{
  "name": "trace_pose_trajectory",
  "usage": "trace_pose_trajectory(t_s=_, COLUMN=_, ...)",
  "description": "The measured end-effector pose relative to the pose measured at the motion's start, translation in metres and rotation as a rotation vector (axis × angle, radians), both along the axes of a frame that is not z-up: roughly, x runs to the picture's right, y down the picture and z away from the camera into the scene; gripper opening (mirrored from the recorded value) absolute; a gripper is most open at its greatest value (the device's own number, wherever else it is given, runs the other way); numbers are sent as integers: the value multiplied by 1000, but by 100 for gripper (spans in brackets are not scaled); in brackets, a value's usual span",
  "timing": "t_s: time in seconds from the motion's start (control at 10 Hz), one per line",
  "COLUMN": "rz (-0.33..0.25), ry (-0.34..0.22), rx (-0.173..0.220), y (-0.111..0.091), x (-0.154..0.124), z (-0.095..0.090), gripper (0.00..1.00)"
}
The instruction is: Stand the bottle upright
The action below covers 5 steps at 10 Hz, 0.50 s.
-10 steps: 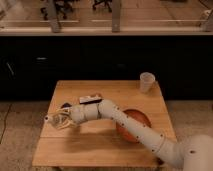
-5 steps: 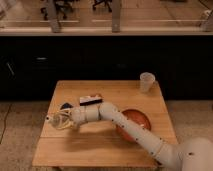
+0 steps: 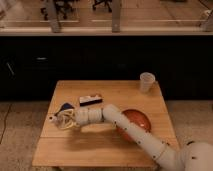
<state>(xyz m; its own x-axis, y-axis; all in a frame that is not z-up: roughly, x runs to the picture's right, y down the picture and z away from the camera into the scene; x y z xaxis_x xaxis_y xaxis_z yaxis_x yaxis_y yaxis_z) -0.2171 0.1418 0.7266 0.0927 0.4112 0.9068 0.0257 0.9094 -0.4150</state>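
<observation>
1. Hidden or unclear items
- The arm (image 3: pixel 120 125) enters at the lower right corner, where its base end is cut off by the picture edge. It reaches leftward across the table (image 3: pixel 100 150).
- The arm covers the left part of the red-brown bowl (image 3: pixel 141 119).
- The gripper (image 3: pixel 61 121) is over the left part of the table, near the left edge. Its fingers are closed together about the bottle (image 3: pixel 53 119). The clear bottle body blends with the pale fingers, so the exact contact line is hard to make out.
- The bottle shows mainly as a whitish cap end that projects to the left of the gripper. It lies roughly level rather than upright. It is clear of the table top.
- A blue packet (image 3: pixel 65 106) lies just behind the gripper. Its lower edge is hidden by the gripper.
- A flat dark box with a white strip (image 3: pixel 90 100) lies just behind the forearm. Its marking cannot be read.

2. Containers
- Bowl: stands right of the table centre. The part of its interior that shows is plain red-brown. What it holds cannot be told.
- Cup (image 3: pixel 146 81): translucent white, upright, at the far right corner of the table, well apart from the gripper. Its contents cannot be told.

3. Surroundings
- A dark cabinet front (image 3: pixel 100 55) runs behind the table
</observation>
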Motion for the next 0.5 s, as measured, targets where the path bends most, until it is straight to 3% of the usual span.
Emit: trace_pose_trajectory(t_s=0.5, rz=41, ry=-16, rx=-27, y=5, x=3, z=5, gripper=0)
